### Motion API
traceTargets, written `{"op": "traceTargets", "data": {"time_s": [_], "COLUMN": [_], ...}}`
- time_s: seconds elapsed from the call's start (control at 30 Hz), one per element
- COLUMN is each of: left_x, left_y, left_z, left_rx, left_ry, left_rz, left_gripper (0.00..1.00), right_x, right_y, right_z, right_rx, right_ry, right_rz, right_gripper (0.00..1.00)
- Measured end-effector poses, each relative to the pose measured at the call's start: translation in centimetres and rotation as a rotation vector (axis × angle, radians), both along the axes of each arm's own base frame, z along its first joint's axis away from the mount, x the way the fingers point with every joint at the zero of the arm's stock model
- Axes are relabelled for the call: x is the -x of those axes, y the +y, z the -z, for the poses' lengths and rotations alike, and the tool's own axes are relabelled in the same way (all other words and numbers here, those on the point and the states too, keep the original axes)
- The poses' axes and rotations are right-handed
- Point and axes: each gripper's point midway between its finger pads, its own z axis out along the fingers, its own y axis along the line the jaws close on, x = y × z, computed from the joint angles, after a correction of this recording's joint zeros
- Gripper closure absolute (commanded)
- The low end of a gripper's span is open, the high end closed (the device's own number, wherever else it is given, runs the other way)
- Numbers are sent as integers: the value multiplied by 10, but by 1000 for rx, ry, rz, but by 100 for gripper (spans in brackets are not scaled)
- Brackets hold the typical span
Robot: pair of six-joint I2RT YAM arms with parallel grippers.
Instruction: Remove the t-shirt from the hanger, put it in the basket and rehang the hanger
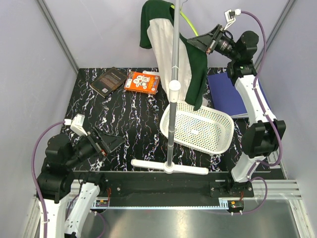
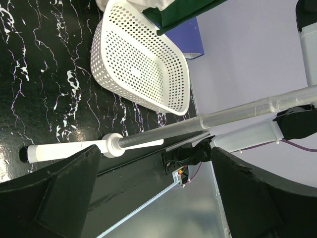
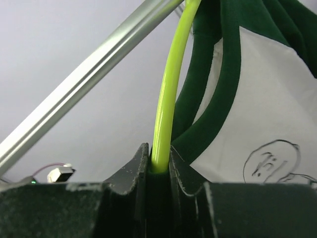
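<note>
Left gripper well above left of table, fingers wide apart, holding nothing; dark book and orange book at back; t-shirt hangs high by grey pole stand, low end over white basket; right gripper pinched tight on green hanger.

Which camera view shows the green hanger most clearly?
The right wrist view: the hanger fills the centre, its lime rod clamped in the right tool, beside the t-shirt. The top view shows only a short lime arc near the pole. The left wrist view shows none of it.
</note>
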Motion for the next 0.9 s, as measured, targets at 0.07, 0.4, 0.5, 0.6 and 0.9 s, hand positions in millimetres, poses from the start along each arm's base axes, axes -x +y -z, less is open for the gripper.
{"op": "traceTargets", "data": {"time_s": [0.07,0.4,0.5,0.6,0.9], "left_x": [0,0,1,1,3], "left_y": [0,0,0,0,0], "left_z": [0,-3,-4,-4,-10], "left_rx": [0,-4,-4,-3,0], "left_ry": [0,-12,-15,-15,-31], "left_rz": [0,2,2,2,5], "left_gripper": [4,4,4,4,6], "right_x": [3,9,5,5,25], "right_y": [1,1,-1,-4,-18], "right_z": [-4,9,22,28,39], "right_rx": [-32,-248,-302,-355,-429], "right_ry": [42,317,398,449,481], "right_rz": [-16,-99,-101,-106,-124], "right_gripper": [100,100,100,100,100]}}
